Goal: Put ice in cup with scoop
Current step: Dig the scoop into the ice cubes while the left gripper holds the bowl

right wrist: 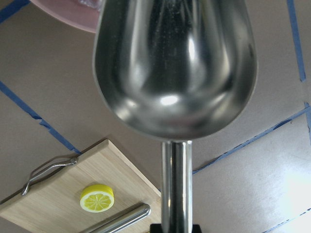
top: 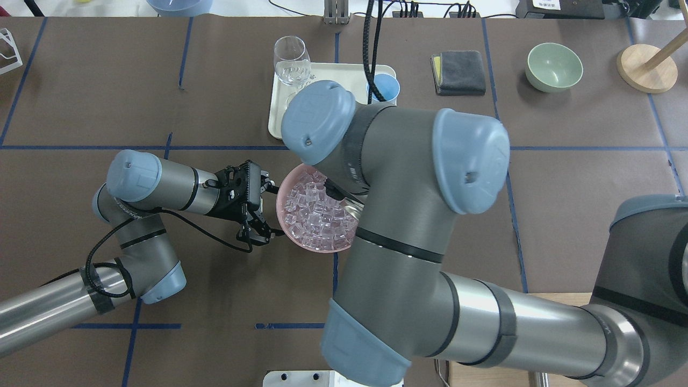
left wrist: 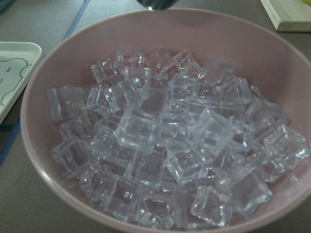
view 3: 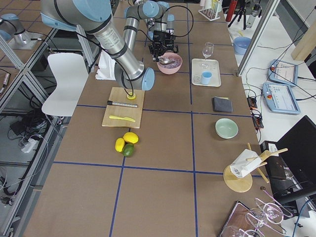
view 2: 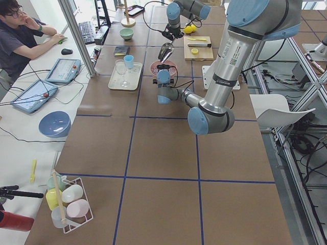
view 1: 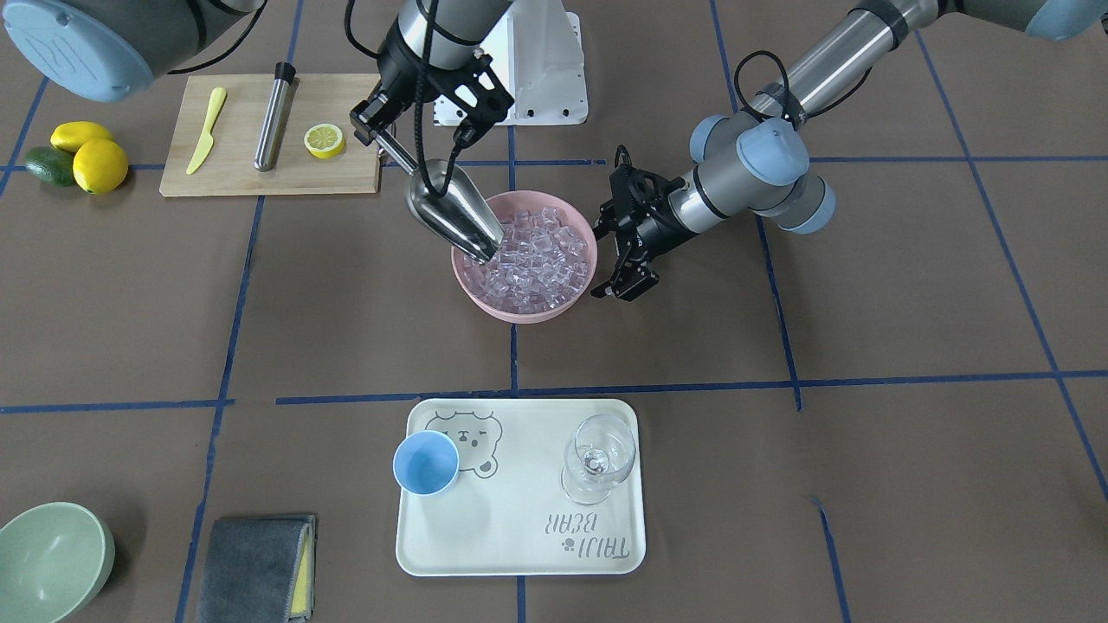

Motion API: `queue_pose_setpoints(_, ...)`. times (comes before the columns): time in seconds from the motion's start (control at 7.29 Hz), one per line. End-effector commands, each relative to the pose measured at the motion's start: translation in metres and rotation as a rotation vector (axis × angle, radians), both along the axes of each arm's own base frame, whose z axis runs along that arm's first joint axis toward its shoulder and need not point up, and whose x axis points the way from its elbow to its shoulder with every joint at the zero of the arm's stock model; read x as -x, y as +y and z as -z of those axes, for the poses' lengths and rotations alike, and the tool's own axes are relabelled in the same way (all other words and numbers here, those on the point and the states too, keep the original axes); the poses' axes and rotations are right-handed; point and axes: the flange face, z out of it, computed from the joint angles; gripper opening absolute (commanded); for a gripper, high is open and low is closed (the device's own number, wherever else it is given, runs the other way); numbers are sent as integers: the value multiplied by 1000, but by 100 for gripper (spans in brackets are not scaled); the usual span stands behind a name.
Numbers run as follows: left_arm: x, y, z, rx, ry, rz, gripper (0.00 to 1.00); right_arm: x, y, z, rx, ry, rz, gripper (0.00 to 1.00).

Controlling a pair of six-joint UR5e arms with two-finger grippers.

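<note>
The ice [view 1: 541, 260] fills a pink bowl [view 1: 519, 313] at mid-table, and the left wrist view shows the cubes close up [left wrist: 170, 145]. My right gripper [view 1: 381, 141] is shut on the thin handle of the steel scoop [view 1: 454, 208]. The scoop tilts down with its tip above the bowl's edge. In the right wrist view its trough [right wrist: 175, 68] is empty. My left gripper [view 1: 608, 260] is open and empty, right beside the bowl's other side. The light-blue cup [view 1: 426, 463] stands upright and empty on a cream tray [view 1: 519, 536].
A clear wine glass [view 1: 597, 459] stands on the same tray. A wooden board [view 1: 260, 177] holds a yellow knife [view 1: 206, 130], a steel cylinder [view 1: 274, 114] and a lemon slice [view 1: 324, 140]. Lemons [view 1: 99, 164], a green bowl [view 1: 52, 562] and a grey cloth [view 1: 255, 567] lie further off.
</note>
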Motion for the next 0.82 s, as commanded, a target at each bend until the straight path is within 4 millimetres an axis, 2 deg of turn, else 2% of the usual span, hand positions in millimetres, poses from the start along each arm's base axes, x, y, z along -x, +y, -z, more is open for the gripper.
queue_pose_setpoints(0.0, 0, -1, 0, 1, 0, 3, 100, 14, -2, 12, 25, 77, 87, 0)
queue_pose_setpoints(0.14, 0, -1, 0, 1, 0, 3, 100, 8, 1, 24, 33, 95, 119, 0)
queue_pose_setpoints(0.27, 0, 0, 1, -1, 3, 1, 100, 13, 0, 22, 44, 113, 121, 0)
queue_pose_setpoints(0.55, 0, 0, 1, -2, 2, 1, 100, 52, -19, 28, 98, 211, 122, 0)
queue_pose_setpoints(0.69, 0, 0, 1, -2, 5, 1, 100, 55, -21, 19, 106, 228, 122, 0)
